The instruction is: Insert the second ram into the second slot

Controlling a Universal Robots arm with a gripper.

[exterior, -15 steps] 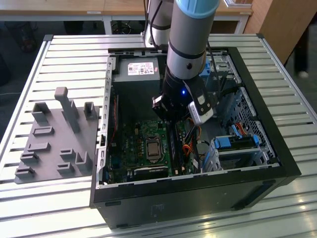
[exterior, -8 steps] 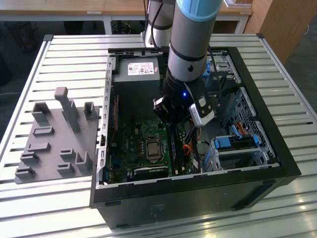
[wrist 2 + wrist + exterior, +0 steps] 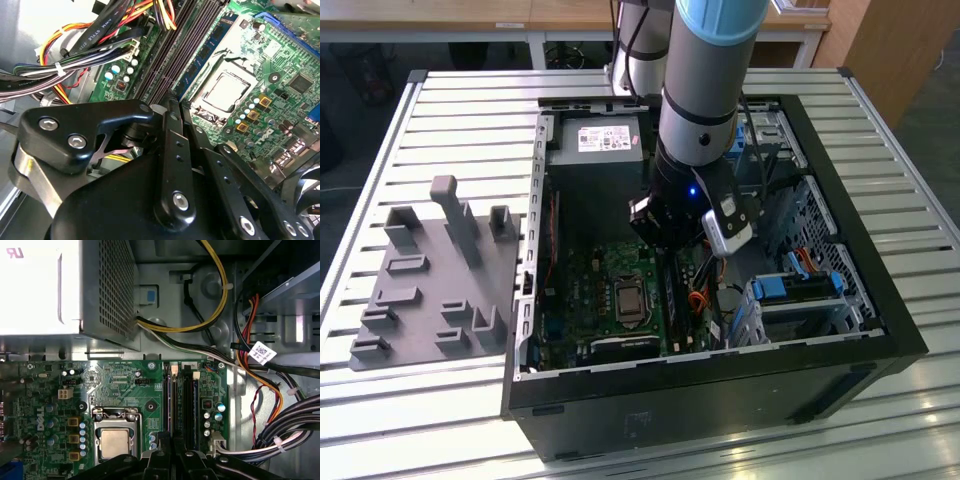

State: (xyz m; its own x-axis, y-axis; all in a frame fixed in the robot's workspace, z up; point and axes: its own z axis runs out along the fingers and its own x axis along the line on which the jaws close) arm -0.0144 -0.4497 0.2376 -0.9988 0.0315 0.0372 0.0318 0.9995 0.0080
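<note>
So the grey-and-blue robot arm (image 3: 705, 90) reaches straight down into the open black computer case (image 3: 720, 405). The case sits on a slatted metal table (image 3: 450, 110), beside a grey plastic fixture with upright posts (image 3: 430, 270). The black gripper (image 3: 161, 106) hangs low over the bank of dark memory slots (image 3: 167, 50) on the green motherboard (image 3: 125, 380). In the second wrist view its jaws look pulled together, but honestly there's no telling whether they actually pinch anything. The second ram (image 3: 201, 54), a thin flat blue memory stick with small black chips, stands on edge in the slot nearest the silver processor socket (image 3: 227, 92). It runs out from right at the gripper's tip. A bundle of yellow, red and black cables (image 3: 90, 35) lies on the far side of the slots from the socket.
</note>
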